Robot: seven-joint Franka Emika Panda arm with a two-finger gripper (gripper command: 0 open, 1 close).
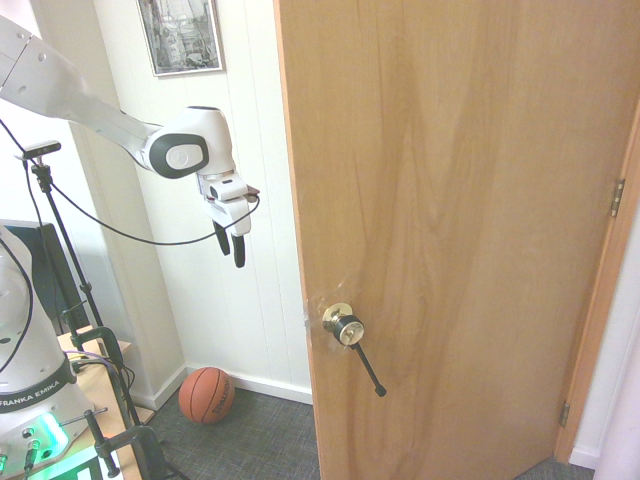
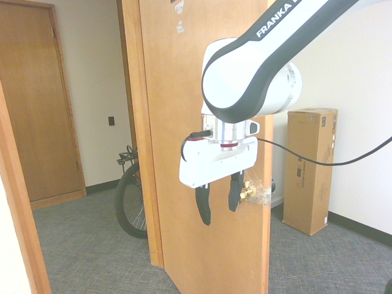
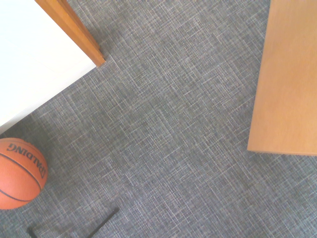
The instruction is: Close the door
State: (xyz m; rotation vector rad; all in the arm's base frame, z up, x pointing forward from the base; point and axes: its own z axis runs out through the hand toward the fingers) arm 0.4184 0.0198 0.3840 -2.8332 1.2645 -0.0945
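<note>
The door (image 1: 470, 200) is a large light-brown wooden slab standing open; in the first exterior view it fills the right side. Its brass knob (image 1: 343, 325) carries a thin black rod (image 1: 368, 370), and metal hinges (image 1: 617, 197) sit on its right edge. My gripper (image 1: 232, 245) hangs fingers down, just left of the door's free edge and above knob height, open and holding nothing. In the second exterior view the gripper (image 2: 218, 211) hangs in front of the door (image 2: 177, 92), near the knob (image 2: 248, 192); whether it touches the door I cannot tell. The wrist view shows the door (image 3: 287, 74) over grey carpet.
An orange basketball (image 1: 207, 394) lies on the carpet by the white wall; it is also in the wrist view (image 3: 15, 173). A tall cardboard box (image 2: 311, 168) stands against the far wall. A bicycle wheel (image 2: 131, 196) shows behind the door, and another wooden door (image 2: 37, 104) is shut.
</note>
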